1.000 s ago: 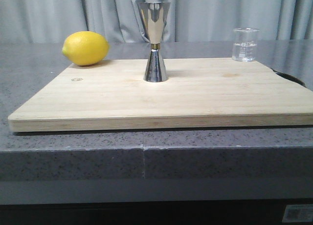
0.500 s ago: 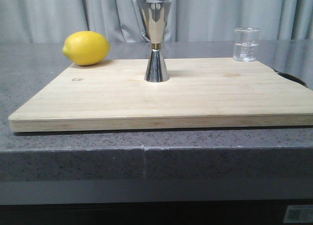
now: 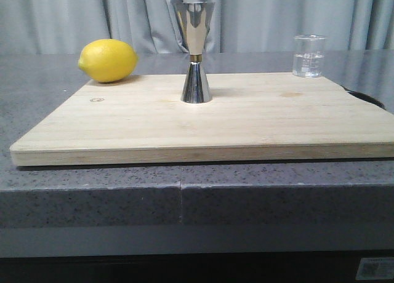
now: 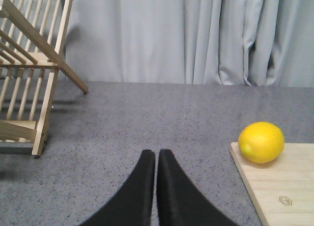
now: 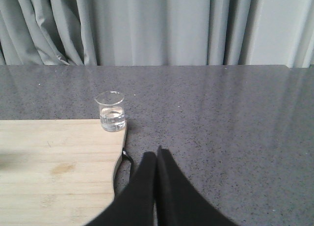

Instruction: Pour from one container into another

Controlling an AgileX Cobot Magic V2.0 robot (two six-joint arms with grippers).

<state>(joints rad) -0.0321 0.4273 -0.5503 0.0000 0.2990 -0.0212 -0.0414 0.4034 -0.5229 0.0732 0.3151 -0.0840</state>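
The small clear glass beaker (image 3: pixel 309 56) with white marks stands upright at the far right corner of the wooden board (image 3: pixel 246 120), a little clear liquid in it; the right wrist view also shows the beaker (image 5: pixel 112 111) on the board's corner. The shiny steel jigger (image 3: pixel 195 52) stands upright mid-board towards the back. My left gripper (image 4: pixel 156 155) is shut and empty over the grey counter, left of the board. My right gripper (image 5: pixel 156 155) is shut and empty, over the counter just off the board's right edge, nearer the robot than the beaker. Neither gripper appears in the front view.
A yellow lemon (image 3: pixel 108 60) rests on the board's far left corner, also seen as the lemon (image 4: pixel 261 142) in the left wrist view. A wooden dish rack (image 4: pixel 29 69) stands on the counter to the left. Grey curtains hang behind. A black handle (image 3: pixel 366 98) sticks out at the board's right edge.
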